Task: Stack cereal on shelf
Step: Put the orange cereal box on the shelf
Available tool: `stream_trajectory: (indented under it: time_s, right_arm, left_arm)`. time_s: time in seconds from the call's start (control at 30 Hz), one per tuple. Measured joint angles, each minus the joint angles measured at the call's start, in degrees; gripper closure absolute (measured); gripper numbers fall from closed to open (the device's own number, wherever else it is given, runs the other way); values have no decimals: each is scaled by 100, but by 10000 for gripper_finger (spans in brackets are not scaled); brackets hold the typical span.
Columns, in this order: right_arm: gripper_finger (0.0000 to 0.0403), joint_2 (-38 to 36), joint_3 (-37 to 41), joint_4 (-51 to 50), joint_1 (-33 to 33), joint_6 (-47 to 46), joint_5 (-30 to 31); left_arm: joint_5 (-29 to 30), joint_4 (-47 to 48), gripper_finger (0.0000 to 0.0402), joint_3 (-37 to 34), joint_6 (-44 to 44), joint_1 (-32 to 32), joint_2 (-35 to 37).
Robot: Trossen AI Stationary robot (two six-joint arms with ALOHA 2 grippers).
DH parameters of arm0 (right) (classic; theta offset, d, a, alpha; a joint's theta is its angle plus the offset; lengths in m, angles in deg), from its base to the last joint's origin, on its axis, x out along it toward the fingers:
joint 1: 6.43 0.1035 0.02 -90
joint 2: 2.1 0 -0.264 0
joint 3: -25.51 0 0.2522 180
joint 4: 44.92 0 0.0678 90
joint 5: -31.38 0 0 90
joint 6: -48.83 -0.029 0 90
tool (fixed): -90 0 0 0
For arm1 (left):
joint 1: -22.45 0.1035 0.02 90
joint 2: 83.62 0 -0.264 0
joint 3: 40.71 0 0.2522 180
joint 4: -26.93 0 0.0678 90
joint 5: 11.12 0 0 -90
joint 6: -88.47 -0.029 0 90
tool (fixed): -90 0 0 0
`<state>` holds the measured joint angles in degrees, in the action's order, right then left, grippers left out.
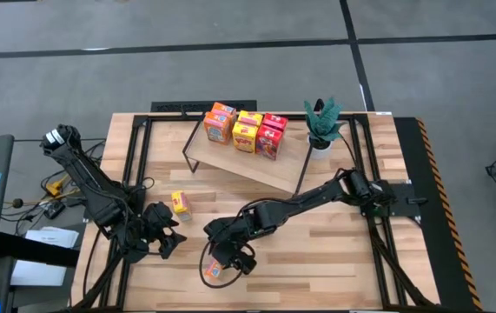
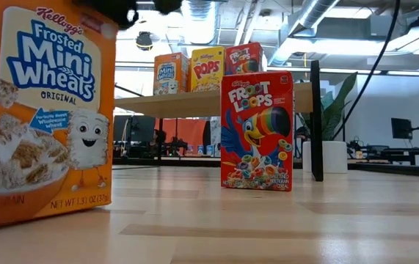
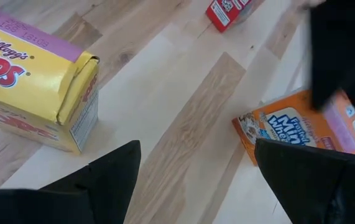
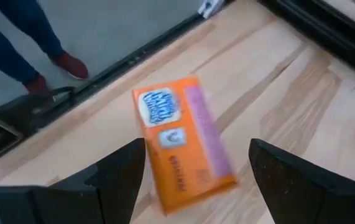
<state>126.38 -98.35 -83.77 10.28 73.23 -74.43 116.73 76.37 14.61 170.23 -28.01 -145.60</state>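
The shelf (image 1: 256, 165) stands at the table's far middle and carries several cereal boxes (image 1: 246, 129). On the table an orange Mini Wheats box (image 1: 215, 270) stands upright near the front edge. A yellow Pops box (image 1: 180, 203) stands left of the middle, and a red Froot Loops box (image 2: 257, 132) stands upright farther back. My right gripper (image 4: 196, 149) hangs open just above the orange box (image 4: 180, 143), one finger on each side and apart from it. My left gripper (image 3: 197, 149) is open over bare wood between the yellow box (image 3: 34, 87) and the orange box (image 3: 295, 124).
A potted plant (image 1: 321, 126) stands at the shelf's right end. Black frame rails (image 1: 135, 174) run along both sides of the tabletop. A person's legs and red shoes (image 4: 46, 62) show on the floor past the table's near edge. Bare wood lies in front of the shelf.
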Motion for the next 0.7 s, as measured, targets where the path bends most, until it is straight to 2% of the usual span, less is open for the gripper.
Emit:
stream_trajectory:
  time_s: [0.07, 0.53, 0.7]
  right_arm:
    - [93, 48, 35, -239, 0, -25, -3]
    - [92, -38, 12, -178, -85, -211, -74]
    - [107, -38, 12, -157, -53, -162, -91]
  left_arm:
    - [0, 2, 95, 0, 0, 0, 0]
    - [-5, 0, 95, 0, -4, 0, 0]
    - [-5, 0, 95, 0, -4, 0, 0]
